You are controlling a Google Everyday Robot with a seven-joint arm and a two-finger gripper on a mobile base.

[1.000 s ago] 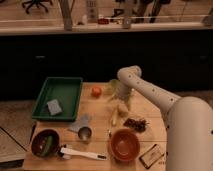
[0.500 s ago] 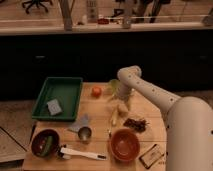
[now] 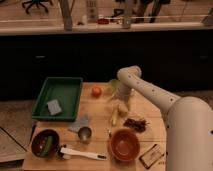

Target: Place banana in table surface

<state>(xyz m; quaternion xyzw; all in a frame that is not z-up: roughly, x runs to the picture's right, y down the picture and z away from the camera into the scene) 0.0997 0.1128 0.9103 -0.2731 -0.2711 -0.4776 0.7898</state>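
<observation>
One banana (image 3: pixel 114 117) sits low at mid-worktop (image 3: pixel 100 107) just under my gripper (image 3: pixel 121 105); whether I grip it I cannot tell, so next I would confirm release, then lift away.

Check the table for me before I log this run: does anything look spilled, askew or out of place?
Only a dark crumbly heap lies loose on the table surface, beside the banana at the gripper; it could be a spill, though I cannot tell what it is.
</observation>
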